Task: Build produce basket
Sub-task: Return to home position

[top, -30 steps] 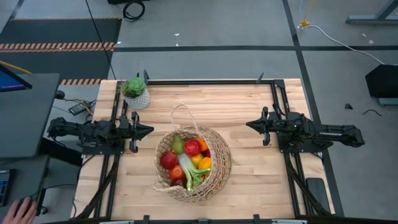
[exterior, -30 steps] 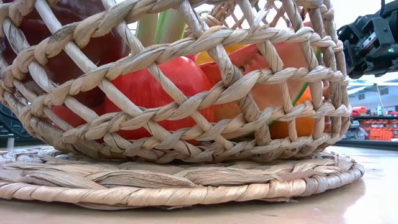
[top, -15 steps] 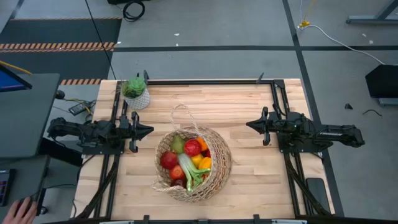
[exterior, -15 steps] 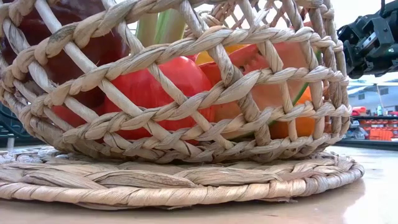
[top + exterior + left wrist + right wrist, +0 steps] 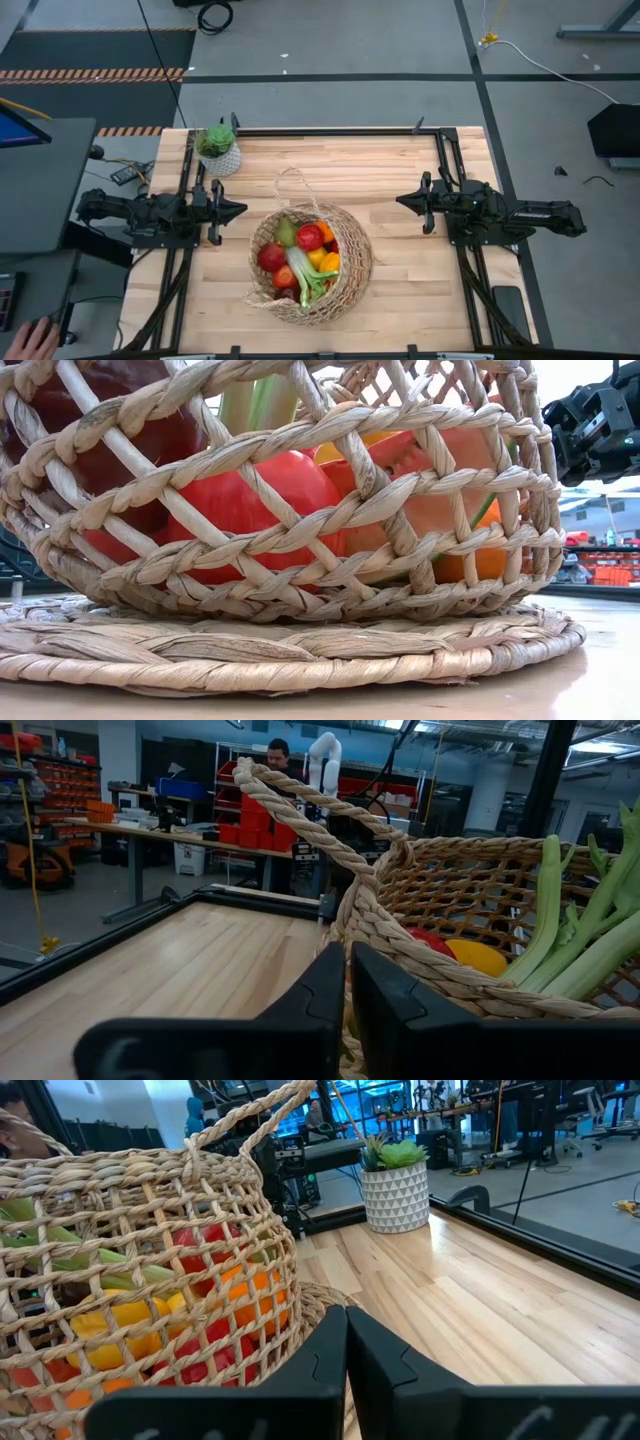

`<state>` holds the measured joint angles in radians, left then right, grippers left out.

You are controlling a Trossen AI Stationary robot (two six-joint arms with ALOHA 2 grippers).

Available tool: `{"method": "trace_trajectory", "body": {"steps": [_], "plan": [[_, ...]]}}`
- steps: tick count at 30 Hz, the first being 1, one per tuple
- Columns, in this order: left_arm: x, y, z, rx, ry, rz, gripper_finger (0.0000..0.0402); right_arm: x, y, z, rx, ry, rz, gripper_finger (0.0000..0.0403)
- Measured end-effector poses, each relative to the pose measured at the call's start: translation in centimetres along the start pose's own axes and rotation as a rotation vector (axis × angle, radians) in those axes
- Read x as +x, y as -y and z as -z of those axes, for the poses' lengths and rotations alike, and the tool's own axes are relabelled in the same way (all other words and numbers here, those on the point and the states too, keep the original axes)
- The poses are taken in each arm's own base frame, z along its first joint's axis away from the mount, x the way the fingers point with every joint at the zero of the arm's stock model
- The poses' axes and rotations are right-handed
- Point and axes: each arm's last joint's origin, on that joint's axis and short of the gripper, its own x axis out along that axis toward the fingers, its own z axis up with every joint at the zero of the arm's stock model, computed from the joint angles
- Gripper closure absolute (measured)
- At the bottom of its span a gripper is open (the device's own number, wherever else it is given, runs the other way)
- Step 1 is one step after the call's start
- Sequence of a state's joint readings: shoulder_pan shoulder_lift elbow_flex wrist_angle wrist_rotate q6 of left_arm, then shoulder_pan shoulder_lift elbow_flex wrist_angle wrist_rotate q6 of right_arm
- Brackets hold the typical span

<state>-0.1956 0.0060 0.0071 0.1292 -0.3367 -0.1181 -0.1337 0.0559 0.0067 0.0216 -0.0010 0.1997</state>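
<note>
The tan open-weave wicker basket [image 5: 310, 262] stands on its flat woven base [image 5: 290, 650] near the table's front middle, its thin loop handle [image 5: 292, 185] lying toward the far side. Inside lies the produce [image 5: 300, 258]: red apples, a green pear, oranges, a yellow piece and a long green-white leek [image 5: 585, 925]. My left gripper [image 5: 240, 209] waits shut at the table's left side, level, pointing at the basket. My right gripper [image 5: 402, 200] waits shut at the right side, also level. Neither touches anything.
A small green plant in a white patterned pot [image 5: 218, 150] stands at the table's far left corner. Black rails [image 5: 330, 131] frame the wooden table top. Bare wood lies between each gripper and the basket. A person's hand [image 5: 30, 340] shows off the table at lower left.
</note>
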Motion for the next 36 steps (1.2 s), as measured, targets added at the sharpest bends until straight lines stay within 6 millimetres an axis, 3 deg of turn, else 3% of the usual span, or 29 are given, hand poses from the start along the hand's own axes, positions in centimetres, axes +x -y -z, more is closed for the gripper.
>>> {"method": "trace_trajectory", "body": {"steps": [36], "plan": [[0.00, 0.00, 0.00, -0.001, 0.000, 0.000, 0.0376, 0.00, 0.00, 0.00, 0.000, 0.000, 0.000, 0.0389]]}}
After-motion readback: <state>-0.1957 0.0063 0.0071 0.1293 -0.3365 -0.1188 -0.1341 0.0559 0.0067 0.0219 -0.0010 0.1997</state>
